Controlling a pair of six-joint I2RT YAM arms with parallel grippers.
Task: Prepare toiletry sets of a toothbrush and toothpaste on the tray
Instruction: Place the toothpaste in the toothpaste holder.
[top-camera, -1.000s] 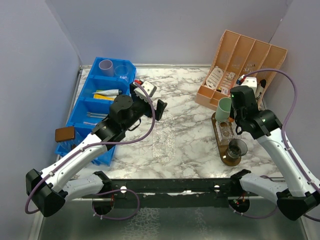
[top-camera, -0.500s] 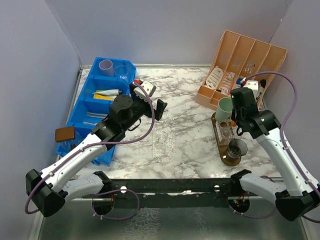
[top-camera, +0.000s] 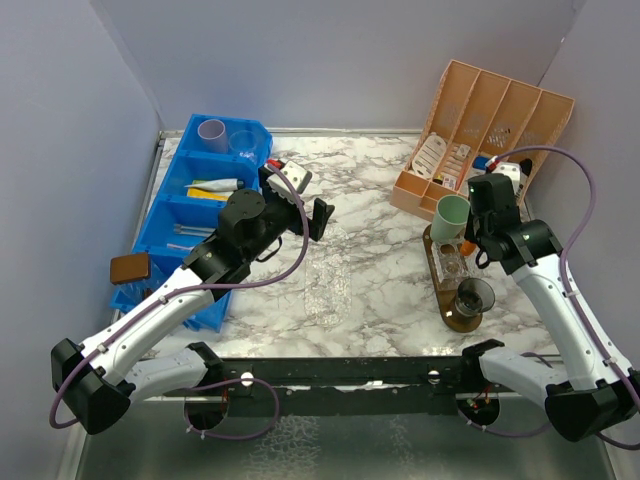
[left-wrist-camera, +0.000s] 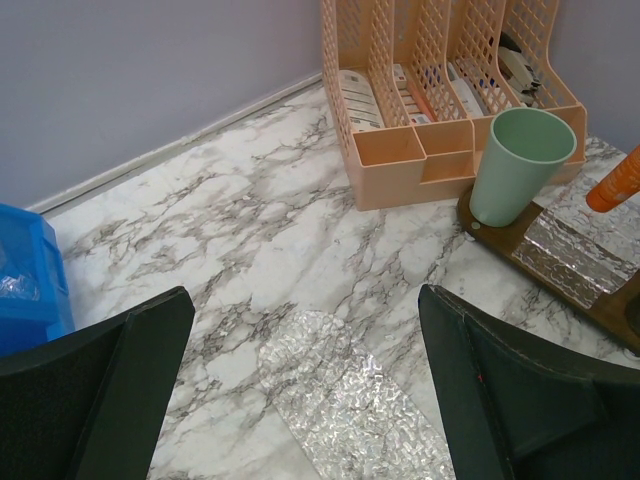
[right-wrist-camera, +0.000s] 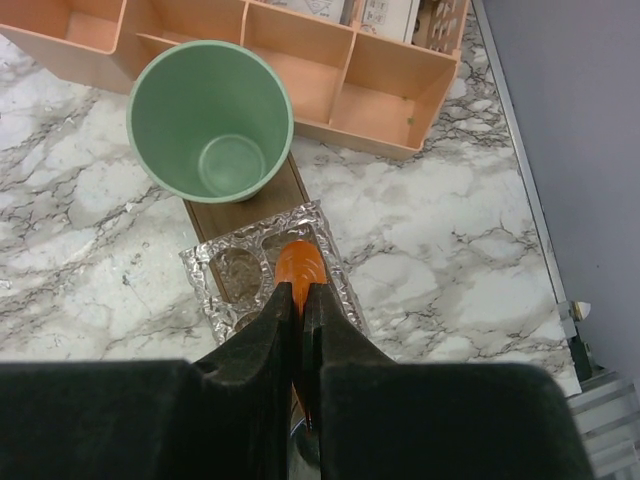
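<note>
My right gripper (right-wrist-camera: 298, 300) is shut on an orange toothpaste tube (right-wrist-camera: 298, 262) and holds it over a clear embossed holder (right-wrist-camera: 262, 268) on the brown wooden tray (right-wrist-camera: 292, 190). At the tray's far end stands an empty mint green cup (right-wrist-camera: 210, 120). From above, the right gripper (top-camera: 480, 240) hangs just right of the green cup (top-camera: 450, 218), and a smoky dark cup (top-camera: 474, 296) stands at the tray's (top-camera: 462, 320) near end. My left gripper (left-wrist-camera: 310, 400) is open and empty above the marble mid-table. No toothbrush shows on the tray.
A peach mesh organizer (top-camera: 485, 125) stands behind the tray. Blue bins (top-camera: 190, 210) along the left wall hold a lilac cup (top-camera: 212, 132), a clear cup (top-camera: 243, 140) and tubes (top-camera: 215, 187). A clear embossed sheet (left-wrist-camera: 350, 400) lies mid-table. A brown block (top-camera: 130, 268) sits at the left.
My right arm has moved slightly lower with the orange tube still pinched. The left arm has not moved.
</note>
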